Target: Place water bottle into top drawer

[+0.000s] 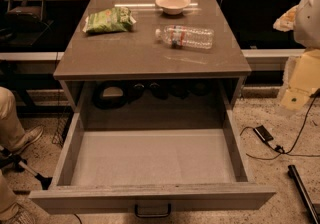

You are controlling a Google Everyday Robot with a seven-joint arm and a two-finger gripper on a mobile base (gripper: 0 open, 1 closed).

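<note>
The water bottle (184, 36) lies on its side on the grey cabinet top (150, 58), right of centre, with its white cap pointing left. The top drawer (152, 158) is pulled fully out below it; its pale bottom is bare at the front, with dark things at the back, and the dark handle (152, 212) shows on the front panel. My pale arm comes in at the right edge, with the gripper (287, 18) right of the cabinet top. The gripper is apart from the bottle and holds nothing that I can see.
A green snack bag (110, 20) lies at the back left of the top and a white bowl (173, 3) at the back centre. A person's legs and shoe (20, 138) are at the left. Cables and a black adapter (263, 133) lie on the floor at the right.
</note>
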